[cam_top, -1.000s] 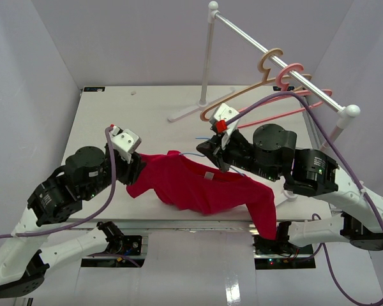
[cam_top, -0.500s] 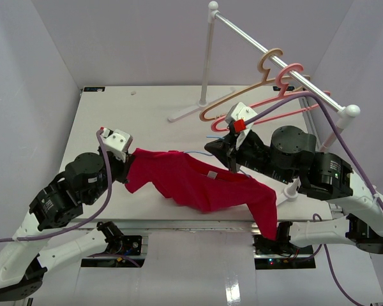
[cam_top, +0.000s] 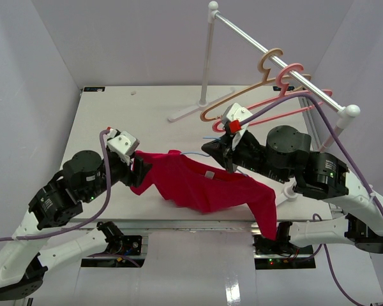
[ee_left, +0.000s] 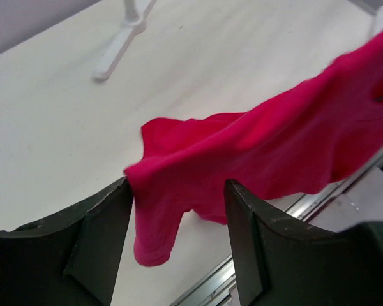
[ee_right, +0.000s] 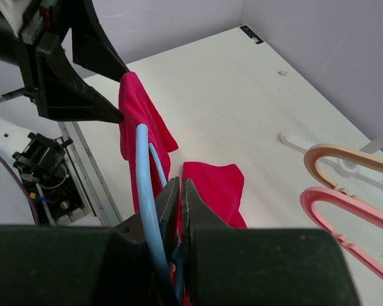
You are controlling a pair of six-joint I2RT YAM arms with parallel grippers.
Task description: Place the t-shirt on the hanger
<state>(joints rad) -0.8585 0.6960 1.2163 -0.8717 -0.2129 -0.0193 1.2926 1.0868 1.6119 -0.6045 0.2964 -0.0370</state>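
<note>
The crimson t-shirt (cam_top: 198, 185) is stretched along the table's near edge, and its right end hangs over the edge. My left gripper (cam_top: 139, 171) is at its left sleeve. In the left wrist view the jaws (ee_left: 177, 185) stand wide open with the sleeve (ee_left: 159, 223) drooping between them and touching the left finger (ee_left: 108, 223). My right gripper (cam_top: 212, 150) is above the shirt's neck, shut on the thin light-blue hanger (ee_right: 143, 191). The hanger's wire runs into the shirt (ee_right: 214, 185) and shows faintly from above (cam_top: 190, 153).
A white clothes rack (cam_top: 207, 57) stands at the back right with its base (cam_top: 188, 113) on the table. A tan hanger (cam_top: 268, 64) and a pink hanger (cam_top: 290, 76) hang on its rail, close to my right arm. The table's front rail (ee_left: 242, 280) lies just below the shirt.
My left gripper drew back to the left, then came right again to the sleeve. My right gripper moved a little up and right with the hanger, then back left.
</note>
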